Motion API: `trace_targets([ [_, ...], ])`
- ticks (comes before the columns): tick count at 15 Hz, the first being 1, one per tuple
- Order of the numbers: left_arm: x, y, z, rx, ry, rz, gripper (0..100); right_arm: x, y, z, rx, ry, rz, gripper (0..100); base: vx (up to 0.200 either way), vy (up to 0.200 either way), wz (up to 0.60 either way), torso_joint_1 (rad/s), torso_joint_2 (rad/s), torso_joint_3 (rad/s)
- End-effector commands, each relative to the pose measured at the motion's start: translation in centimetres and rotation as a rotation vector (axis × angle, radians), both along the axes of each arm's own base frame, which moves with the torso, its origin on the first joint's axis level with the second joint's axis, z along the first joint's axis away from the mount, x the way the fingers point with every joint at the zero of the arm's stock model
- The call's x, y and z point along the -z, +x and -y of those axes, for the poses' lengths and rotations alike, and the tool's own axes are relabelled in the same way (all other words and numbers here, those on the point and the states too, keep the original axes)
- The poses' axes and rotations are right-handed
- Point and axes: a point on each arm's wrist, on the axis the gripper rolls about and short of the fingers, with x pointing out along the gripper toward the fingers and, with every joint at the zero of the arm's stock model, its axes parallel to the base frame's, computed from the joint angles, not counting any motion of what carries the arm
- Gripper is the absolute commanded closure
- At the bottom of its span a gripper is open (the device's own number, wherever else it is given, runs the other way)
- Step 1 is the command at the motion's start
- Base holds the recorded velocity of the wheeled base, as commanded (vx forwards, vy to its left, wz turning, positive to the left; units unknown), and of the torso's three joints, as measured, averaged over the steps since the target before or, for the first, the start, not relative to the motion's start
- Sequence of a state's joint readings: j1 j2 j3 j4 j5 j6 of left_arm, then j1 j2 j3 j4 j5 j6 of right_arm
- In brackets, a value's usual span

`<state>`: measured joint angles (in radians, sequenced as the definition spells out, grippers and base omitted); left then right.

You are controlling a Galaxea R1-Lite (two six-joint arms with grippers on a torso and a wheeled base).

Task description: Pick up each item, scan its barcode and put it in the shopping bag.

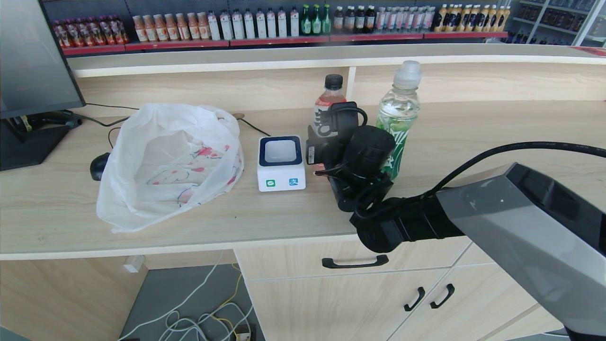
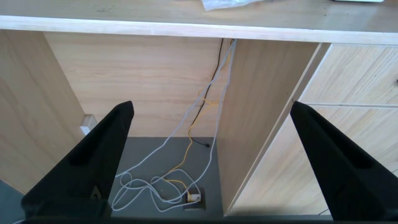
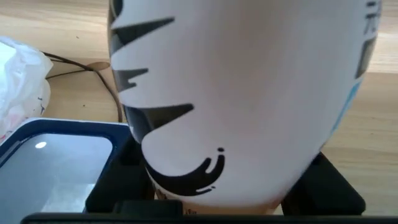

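My right gripper point(image 1: 324, 138) fingers pinch the red-label bottle point(image 1: 325, 101); scanner point(image 1: 280, 163) just left, green bottle point(image 1: 399, 118) just right; left gripper point(image 2: 211, 109) fingers spread.

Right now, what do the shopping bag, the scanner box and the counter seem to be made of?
Shopping bag: thin plastic film, white and half see-through, crumpled, with a soft sheen.
Scanner box: likely hard white plastic, smooth; its dark-framed top window looks glossy.
Counter: pale wood-grain board, matt, probably laminate rather than solid wood.
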<state>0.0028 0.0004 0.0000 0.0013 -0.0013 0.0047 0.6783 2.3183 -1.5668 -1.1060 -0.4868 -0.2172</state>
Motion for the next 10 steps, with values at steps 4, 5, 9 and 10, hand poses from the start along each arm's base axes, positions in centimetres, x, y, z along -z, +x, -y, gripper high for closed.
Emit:
trace_targets([
  [4,0.0,0.0,0.0,0.000,0.000,0.000,0,-1.3,-0.8,-0.2,-0.014,0.022,0.026,100,0.000,0.000,0.00,0.000,0.00,0.000],
  [5,0.0,0.0,0.0,0.000,0.000,0.000,0,-1.6,-0.9,-0.1,-0.018,0.035,0.028,100,0.000,0.000,0.00,0.000,0.00,0.000],
  [9,0.0,0.0,0.0,0.000,0.000,0.000,0,-2.3,-1.2,0.2,-0.020,0.049,0.038,100,0.000,0.000,0.00,0.000,0.00,0.000],
  [10,0.0,0.0,0.0,0.000,0.000,0.000,0,-2.5,-1.3,0.2,-0.021,0.052,0.041,100,0.000,0.000,0.00,0.000,0.00,0.000],
])
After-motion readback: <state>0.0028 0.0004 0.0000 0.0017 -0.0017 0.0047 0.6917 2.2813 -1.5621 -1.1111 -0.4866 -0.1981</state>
